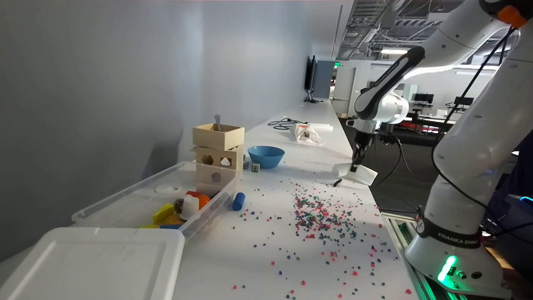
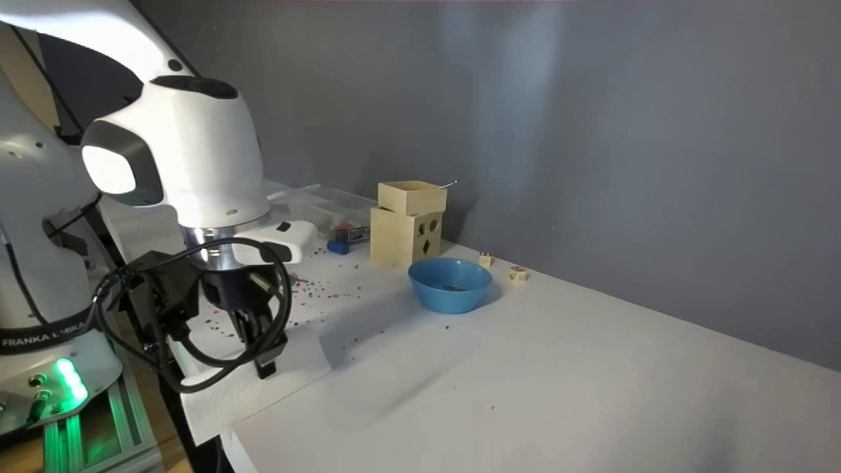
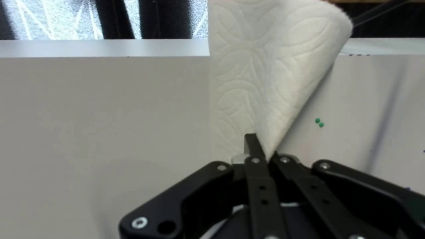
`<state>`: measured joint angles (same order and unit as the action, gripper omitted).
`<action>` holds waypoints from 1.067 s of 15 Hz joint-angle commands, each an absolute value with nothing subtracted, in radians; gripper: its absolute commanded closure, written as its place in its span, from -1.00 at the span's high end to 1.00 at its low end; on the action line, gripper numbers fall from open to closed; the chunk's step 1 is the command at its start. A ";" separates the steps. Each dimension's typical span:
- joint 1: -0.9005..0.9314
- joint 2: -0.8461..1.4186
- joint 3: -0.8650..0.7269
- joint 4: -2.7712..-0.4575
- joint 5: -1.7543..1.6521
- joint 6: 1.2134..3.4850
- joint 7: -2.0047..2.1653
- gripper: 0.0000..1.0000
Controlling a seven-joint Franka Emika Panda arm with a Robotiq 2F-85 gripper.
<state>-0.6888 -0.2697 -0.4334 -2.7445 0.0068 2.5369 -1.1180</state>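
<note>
Paper towel, arc-embossed; in end effector

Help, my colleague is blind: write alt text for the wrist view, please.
The end effector pinches a white embossed paper towel that extends past the edge of a pale table. Two tiny green beads lie right of the towel.

The wooden box, provided with shaped cutouts, stands on the white table near the grey wall. An open wooden tray rests on top of the box; a slender utensil projects from the tray. The blue bowl and two small cubes are located near the box. The clear bin, containing coloured pieces, is located just beside the box; the blue cylinder lies near the box. The white lid and the black cable are well apart from the box.
</note>
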 commanded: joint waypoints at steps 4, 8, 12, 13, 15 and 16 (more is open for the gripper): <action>-0.662 -0.277 -0.433 -2.743 -0.081 2.599 -1.001 -0.99; -0.640 -0.322 -0.391 -2.758 -0.185 2.551 -0.890 -0.99; -0.570 -0.326 -0.363 -2.748 -0.224 2.489 -0.817 -0.99; -0.554 -0.329 -0.362 -2.755 -0.232 2.479 -0.802 -0.99; -0.525 -0.297 -0.397 -2.741 -0.213 2.505 -0.820 -0.96; -0.517 -0.298 -0.397 -2.742 -0.215 2.500 -0.814 -0.96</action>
